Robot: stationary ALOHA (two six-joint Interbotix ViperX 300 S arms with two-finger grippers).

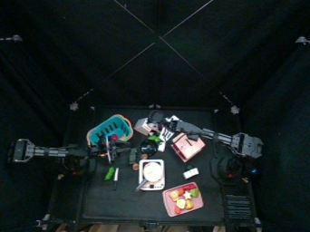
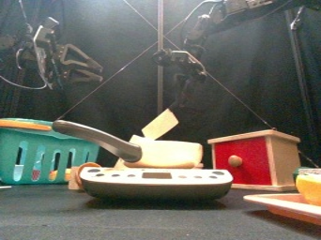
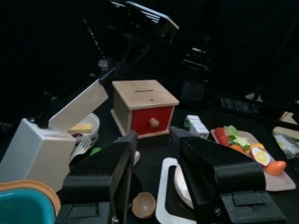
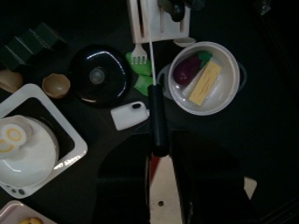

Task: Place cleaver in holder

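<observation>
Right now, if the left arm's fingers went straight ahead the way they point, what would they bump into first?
Probably the red box, dead ahead of the open left gripper. A white utensil lies nearer but lower; depth is unclear.

— What surrounds your setup?

— Black curtains hang on all sides of you, and thin pale lines cross overhead, meeting near the middle.

— And underneath?

— You have a small black worktop; its surface looks dark and matte under dim light.
</observation>
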